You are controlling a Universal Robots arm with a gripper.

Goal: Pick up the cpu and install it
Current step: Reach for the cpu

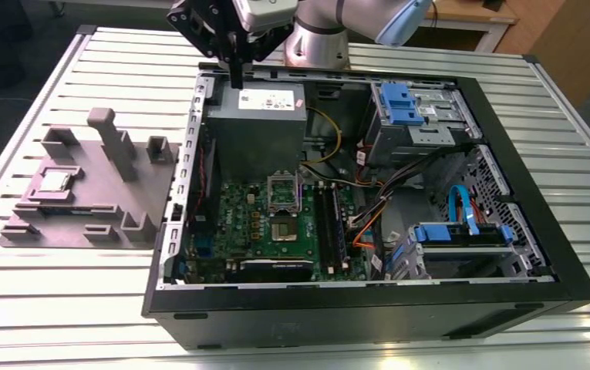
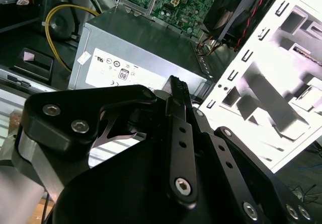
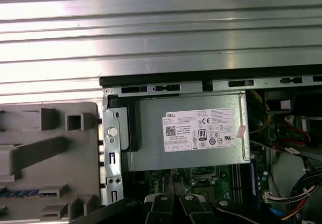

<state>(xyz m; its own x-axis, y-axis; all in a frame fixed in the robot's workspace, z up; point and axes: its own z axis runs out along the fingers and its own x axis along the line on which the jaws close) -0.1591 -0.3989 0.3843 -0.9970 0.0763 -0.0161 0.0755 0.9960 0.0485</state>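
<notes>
The cpu [image 1: 56, 182], a small silvery square chip, lies in a recess of the grey block [image 1: 99, 193] at the exterior view's left, outside the computer case [image 1: 521, 193]. My gripper [image 1: 236, 83] hangs over the case's far rim, just above the grey power supply [image 1: 257, 116], far from the cpu. Its black fingers [image 2: 177, 90] are pressed together with nothing between them. The green board [image 1: 264, 223] lies on the case floor. Its metal socket frame [image 1: 282, 189] stands flipped up beside the bare socket [image 1: 286, 229].
The case lies open on a slatted metal table [image 1: 69, 308]. Blue drive brackets [image 1: 399, 104], cables and a drive cage [image 1: 460, 247] crowd the exterior view's right half. The grey block carries tall posts [image 1: 109, 139]. In the first wrist view the power supply [image 3: 191, 131] sits beside the block [image 3: 50, 158].
</notes>
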